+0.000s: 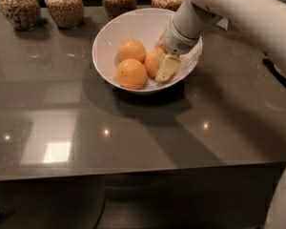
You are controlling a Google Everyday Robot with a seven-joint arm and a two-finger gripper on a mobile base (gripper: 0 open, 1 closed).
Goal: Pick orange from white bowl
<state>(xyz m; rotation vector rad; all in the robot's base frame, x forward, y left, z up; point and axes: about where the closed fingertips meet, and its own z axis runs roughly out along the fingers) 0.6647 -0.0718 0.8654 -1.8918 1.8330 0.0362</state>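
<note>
The white bowl [109, 42] stands on the grey table at the back centre and holds three oranges. One orange [153, 62] lies at the right of the group, right against my gripper [164, 67]. The gripper reaches down into the bowl's right half from the upper right, its cream tip low beside that orange and touching its right side. Two other oranges lie to the left: one at the back [132, 50] and one at the front [131, 74]. The far side of the right orange is hidden by the gripper.
Several glass jars of grains [64, 5] stand in a row along the table's back edge behind the bowl. My white arm [238, 13] crosses the upper right. The glossy grey table [133, 137] stretches forward to its front edge.
</note>
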